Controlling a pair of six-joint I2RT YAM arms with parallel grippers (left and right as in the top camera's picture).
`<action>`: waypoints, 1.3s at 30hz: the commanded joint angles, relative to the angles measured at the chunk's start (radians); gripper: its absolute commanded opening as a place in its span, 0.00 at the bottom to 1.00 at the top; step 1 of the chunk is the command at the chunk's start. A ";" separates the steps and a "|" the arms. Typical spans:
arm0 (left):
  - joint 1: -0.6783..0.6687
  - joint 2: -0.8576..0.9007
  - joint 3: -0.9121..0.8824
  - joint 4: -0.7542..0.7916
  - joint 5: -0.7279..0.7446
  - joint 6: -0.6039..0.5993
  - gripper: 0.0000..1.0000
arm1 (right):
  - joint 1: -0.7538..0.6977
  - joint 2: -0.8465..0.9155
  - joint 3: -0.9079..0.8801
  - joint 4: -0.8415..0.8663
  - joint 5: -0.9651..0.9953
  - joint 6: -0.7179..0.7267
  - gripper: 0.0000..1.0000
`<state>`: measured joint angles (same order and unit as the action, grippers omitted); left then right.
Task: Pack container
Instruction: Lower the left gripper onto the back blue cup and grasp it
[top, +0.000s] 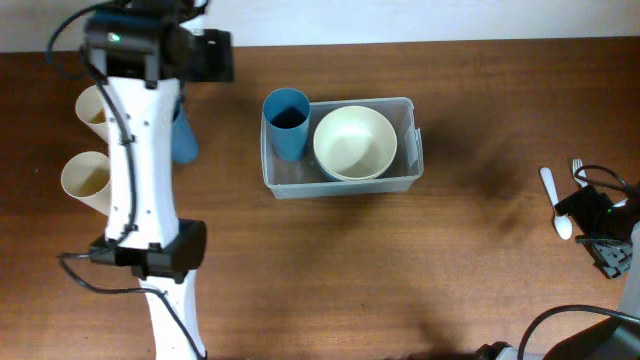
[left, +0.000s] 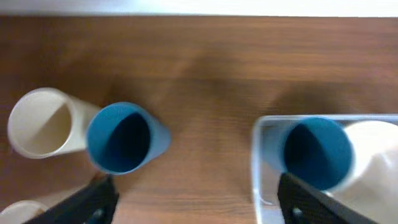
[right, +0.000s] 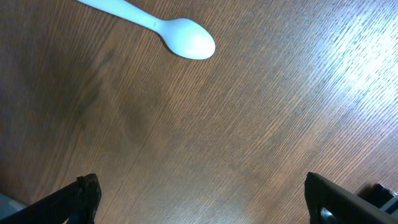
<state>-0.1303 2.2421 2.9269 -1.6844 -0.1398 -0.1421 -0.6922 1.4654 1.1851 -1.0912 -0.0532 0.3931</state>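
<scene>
**Open-Jawed Left Arm Faced an Upright Blue Cup as the Bin Sat Half Packed**

The container (top: 410, 170), a clear plastic bin, stood at the middle of the table, nearer its far edge. Inside it were an upright blue cup (top: 287, 122) at the left end and a cream bowl (top: 354, 142) beside that cup.

The left gripper (left: 194, 183) hung released over the wood with its jaws spread wide and nothing between them. In the left wrist view a loose blue cup (left: 121, 137) stood upright, mouth toward the camera. It sat just beside a cream cup (left: 40, 121), and a second cream cup (left: 18, 211) showed at the lower corner. The right gripper (right: 200, 180) was likewise slack and empty, well apart from the bin, with a white spoon (right: 183, 37) lying ahead of it.

The step in hand appeared to be fetching the loose blue cup. Done well, the left jaws would centre over its wall before closing, since it was off to their left. They would grip across the round body, not along it, so it could not tip over. They would need to keep clear of the neighbouring cream cup. The likeliest berth looked to be the blue cup already in the bin. That would call for keeping the cup upright and lowering it straight down, clear of the bin's rim and the bowl.
</scene>
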 joint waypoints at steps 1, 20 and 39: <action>0.052 0.041 -0.045 -0.003 -0.007 0.066 0.86 | -0.002 -0.001 0.000 0.000 -0.002 0.008 0.99; 0.130 0.054 -0.483 0.179 -0.006 0.124 0.87 | -0.002 -0.001 0.000 0.000 -0.002 0.008 0.99; 0.149 0.055 -0.622 0.234 0.065 0.124 0.86 | -0.002 -0.001 0.000 0.000 -0.002 0.008 0.99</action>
<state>0.0128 2.2841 2.3211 -1.4609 -0.1017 -0.0368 -0.6922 1.4651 1.1851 -1.0916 -0.0532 0.3931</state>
